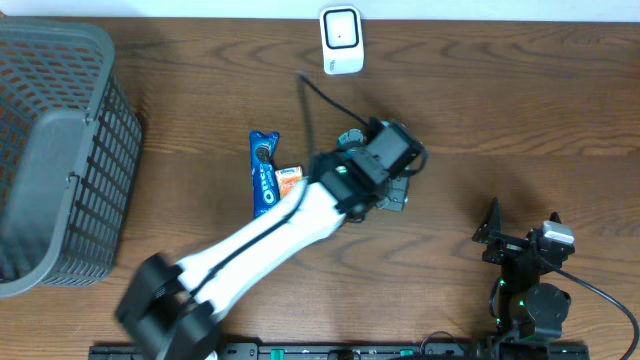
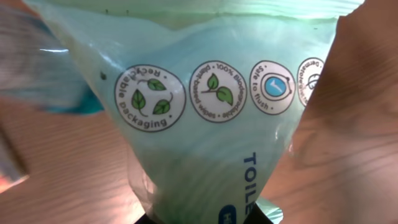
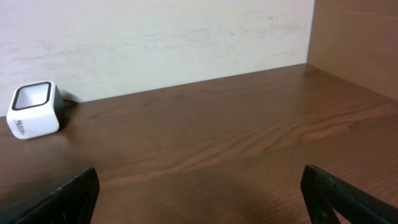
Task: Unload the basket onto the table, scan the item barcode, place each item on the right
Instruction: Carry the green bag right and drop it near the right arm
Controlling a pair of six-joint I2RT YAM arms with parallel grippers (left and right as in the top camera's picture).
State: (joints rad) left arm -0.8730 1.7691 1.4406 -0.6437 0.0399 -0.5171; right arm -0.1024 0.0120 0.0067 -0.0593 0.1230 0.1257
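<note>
Wooden worktop (image 1: 500, 100), mid-frame: left pincer (image 1: 388, 178) clenched on green wipes pack (image 2: 205, 155), below scanner (image 1: 341, 40). Likely light, floppy, slick film; best pinched at sealed edge. Lower right, right pincer (image 3: 199, 182) released.

pack (image 2: 211, 155): pale see-through green, white round badges with green leaf marks, one badge blue, dark blue lettering. surface (image 1: 520, 110): brown wood grain. scanner (image 1: 341, 40): white, dark window. basket (image 1: 60, 150): grey mesh. cookie packet (image 1: 263, 172): blue, white lettering. small packet (image 1: 289, 177): orange and white. left arm (image 1: 270, 235): white, black joints. right arm (image 1: 530, 290): black, green lights.
</note>
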